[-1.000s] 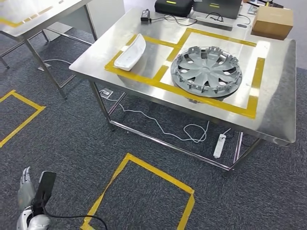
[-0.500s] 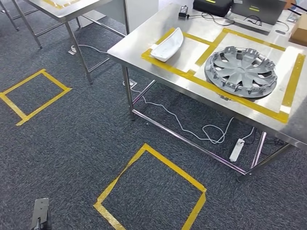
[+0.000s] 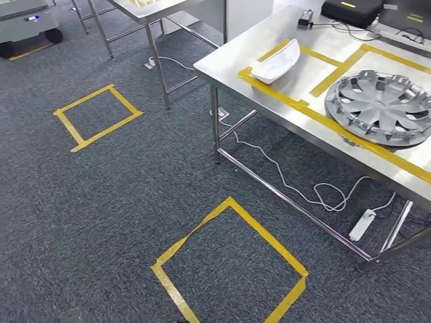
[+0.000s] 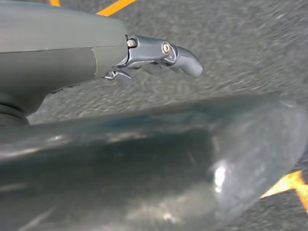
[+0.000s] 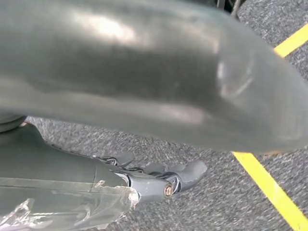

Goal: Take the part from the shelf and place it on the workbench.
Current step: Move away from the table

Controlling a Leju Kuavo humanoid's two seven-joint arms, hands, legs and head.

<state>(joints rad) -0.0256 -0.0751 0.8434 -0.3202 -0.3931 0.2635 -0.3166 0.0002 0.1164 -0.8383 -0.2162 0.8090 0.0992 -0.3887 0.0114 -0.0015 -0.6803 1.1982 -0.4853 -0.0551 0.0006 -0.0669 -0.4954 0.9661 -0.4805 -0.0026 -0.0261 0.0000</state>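
Lying on the steel workbench [image 3: 234, 57], a white curved part [image 3: 277, 61] is seen inside a yellow-taped bay, with a grey wheel cover [image 3: 382, 106] in the bay beside it. No readable writing or labels can be made out. Over grey carpet, the left hand [image 4: 152, 55] and the right hand [image 5: 160, 180] are each shown with fingers loosely extended, nothing held. A white power strip [image 3: 362, 224] lies under the bench.

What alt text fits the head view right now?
A steel workbench at upper right holds a white curved part and a grey wheel cover, each in a yellow-taped bay. Dark carpet below shows two yellow tape squares and a white power strip with its cable under the bench.
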